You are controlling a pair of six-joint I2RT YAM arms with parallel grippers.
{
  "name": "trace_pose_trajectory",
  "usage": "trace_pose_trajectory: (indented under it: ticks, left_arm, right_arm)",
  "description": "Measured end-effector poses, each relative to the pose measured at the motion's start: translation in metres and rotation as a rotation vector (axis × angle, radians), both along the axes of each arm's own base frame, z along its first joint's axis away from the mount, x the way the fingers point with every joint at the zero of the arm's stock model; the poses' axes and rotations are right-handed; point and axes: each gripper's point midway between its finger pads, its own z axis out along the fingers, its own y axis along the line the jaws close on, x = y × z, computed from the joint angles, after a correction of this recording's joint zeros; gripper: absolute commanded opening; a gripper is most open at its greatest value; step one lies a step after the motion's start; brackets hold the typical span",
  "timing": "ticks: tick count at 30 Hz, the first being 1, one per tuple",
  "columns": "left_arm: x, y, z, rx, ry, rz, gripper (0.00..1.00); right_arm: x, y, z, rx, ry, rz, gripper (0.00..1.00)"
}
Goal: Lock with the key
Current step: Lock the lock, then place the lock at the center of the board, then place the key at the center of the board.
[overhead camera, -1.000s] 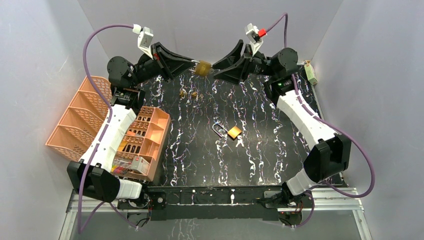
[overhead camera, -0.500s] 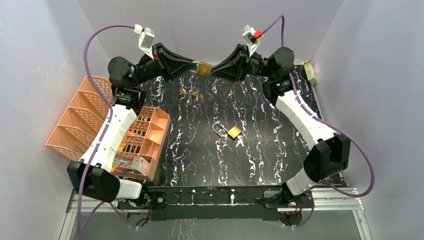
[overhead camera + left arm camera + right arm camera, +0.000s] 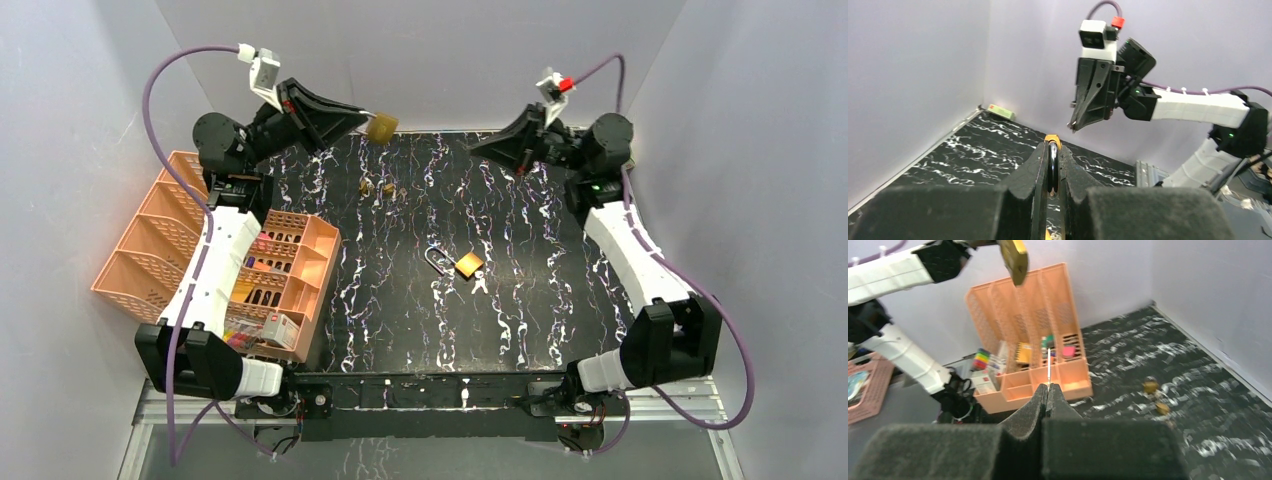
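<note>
Padlock [image 3: 380, 126], brass and blocky, is clamped by its shackle in my left gripper [image 3: 365, 120], raised above and beyond the peach mesh organizer [image 3: 150, 250]. My right gripper [image 3: 1047, 387], far across from the organizer, is pinched tight on a thin key [image 3: 1048, 362]. Between my arms lies open marbled table [image 3: 520, 280]. The organizer's front slots hold coloured pens and small boxes.

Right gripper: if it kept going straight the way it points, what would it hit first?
Its key would probably meet the orange organizer first, passing under the padlock in the left gripper; depth is unclear.
</note>
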Motion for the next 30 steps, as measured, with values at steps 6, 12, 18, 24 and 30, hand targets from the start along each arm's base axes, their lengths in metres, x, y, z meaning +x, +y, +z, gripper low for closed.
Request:
trace_pose_trajectory:
  ticks: [6,12,18,24,30]
  left_arm:
    - [0.029,0.017,-0.017,0.025,0.053,0.116,0.00]
    - [0.075,0.006,-0.071,0.137,0.119,0.404,0.00]
    - [0.120,-0.021,-0.163,0.348,0.192,0.641,0.00]
    - [0.154,-0.036,-0.276,0.619,0.255,0.803,0.00]
    - [0.162,-0.045,-0.359,0.763,0.341,0.818,0.00]
  right_arm:
    - [0.032,-0.030,-0.022,-0.037,0.051,-0.220,0.00]
    - [0.079,-0.021,-0.063,-0.151,0.117,-0.502,0.00]
    - [0.130,-0.014,-0.139,-0.335,0.223,-0.708,0.00]
    - [0.157,-0.005,-0.221,-0.496,0.331,-0.784,0.00]
    - [0.174,0.006,-0.273,-0.558,0.401,-0.795,0.00]
